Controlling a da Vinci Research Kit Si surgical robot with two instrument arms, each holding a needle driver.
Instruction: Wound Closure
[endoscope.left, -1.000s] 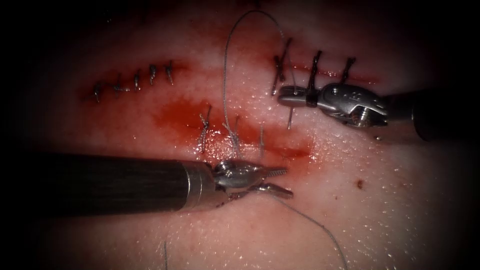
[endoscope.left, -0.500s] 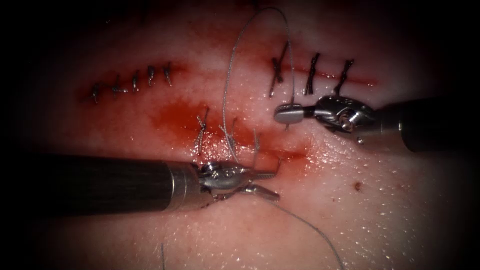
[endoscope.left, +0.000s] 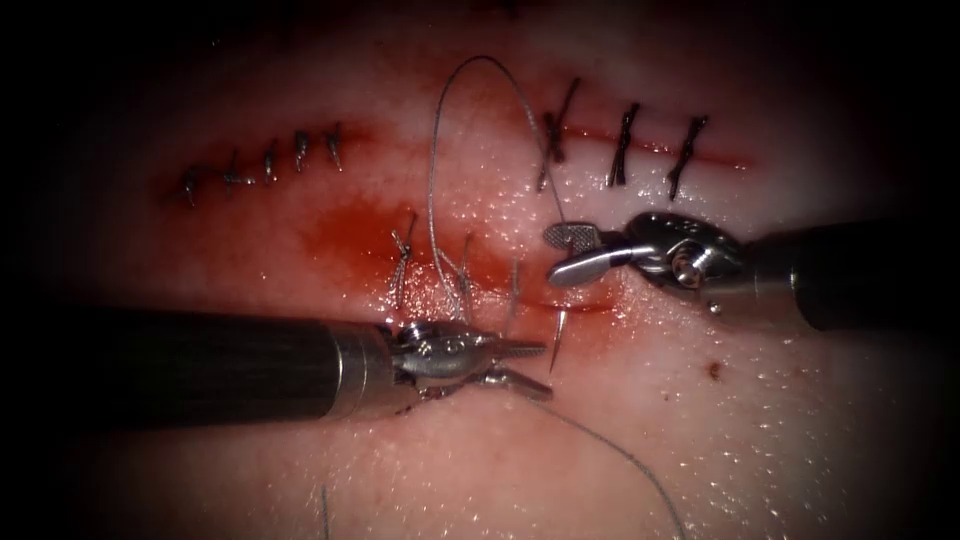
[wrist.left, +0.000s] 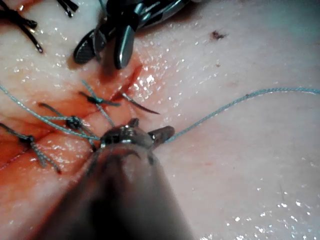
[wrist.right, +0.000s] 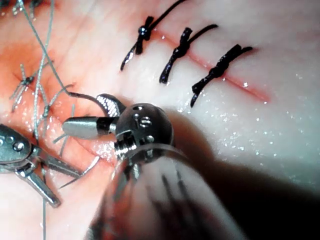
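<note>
The curved needle (endoscope.left: 556, 335) sits in the tissue (endoscope.left: 780, 420) at the right end of the middle cut (endoscope.left: 590, 305). Its pointed end sticks out on the near side, just past the left tool's tips. Held by neither tool, it shows as a thin dark sliver in the left wrist view (wrist.left: 142, 106). My right tool (endoscope.left: 552, 255) hovers just above the entry spot with its jaws open and empty (wrist.right: 82, 112). My left tool (endoscope.left: 547, 370) lies along the near edge of the cut, jaws apart (wrist.left: 150, 132). Thread (endoscope.left: 437, 150) loops up from the cut, and another stretch (endoscope.left: 620, 455) trails away under the left tool's lower jaw.
Dark finished stitches (endoscope.left: 625, 145) close a cut at the upper right, and smaller ones (endoscope.left: 270, 160) close another at the upper left. Grey stitches (endoscope.left: 405, 260) cross the middle cut amid red fluid (endoscope.left: 350, 235). A small dark spot (endoscope.left: 718, 370) marks the tissue.
The right tool came down and left with the needle and drove it through the tissue; the tip emerged near the left tool. The right jaws then opened and let go.
</note>
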